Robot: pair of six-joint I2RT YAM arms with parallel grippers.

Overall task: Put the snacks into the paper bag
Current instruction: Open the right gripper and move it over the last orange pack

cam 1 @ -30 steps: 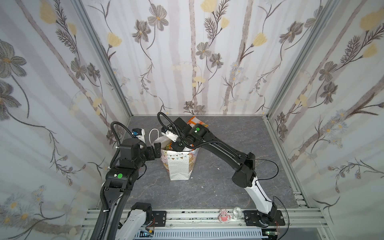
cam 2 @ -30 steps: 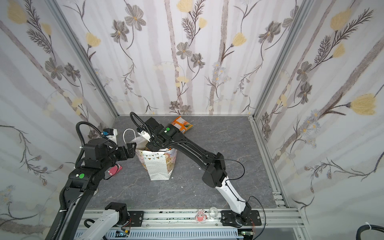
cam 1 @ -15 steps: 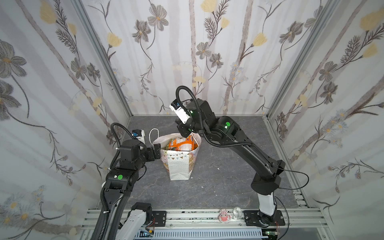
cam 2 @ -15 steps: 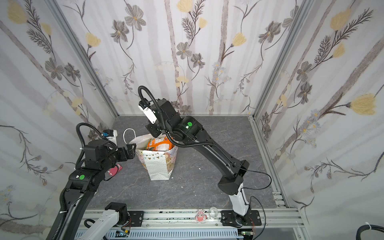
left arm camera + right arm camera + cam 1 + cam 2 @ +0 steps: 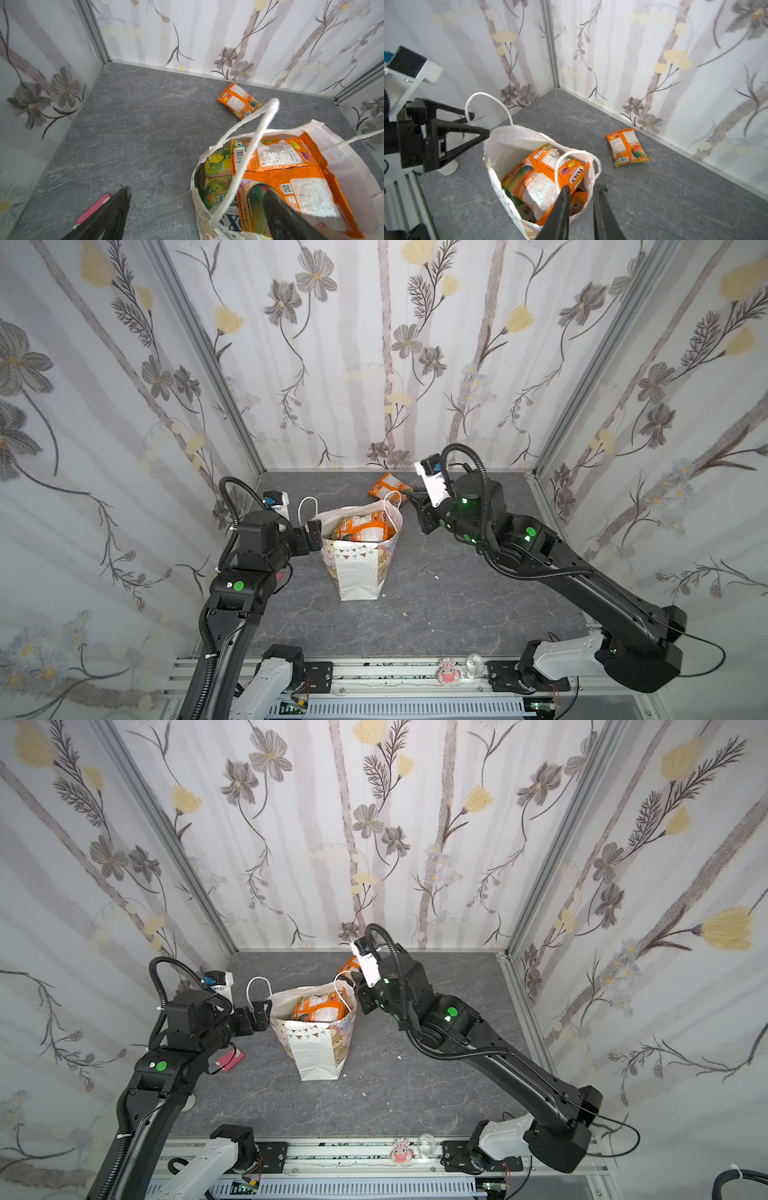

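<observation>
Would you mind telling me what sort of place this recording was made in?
Most likely a robot test booth, not a home: floral-print wall panels in bare aluminium posts box in a grey marbled tabletop, and two black robot arms are mounted on an aluminium rail at its front edge.

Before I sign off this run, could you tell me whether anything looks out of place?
One orange packet lies on the floor behind the bag, not inside; a stray pink item lies left of the bag.

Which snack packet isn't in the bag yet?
The orange packet lying flat on the table beyond the paper bag; the other visible packets sit inside the bag.
</observation>
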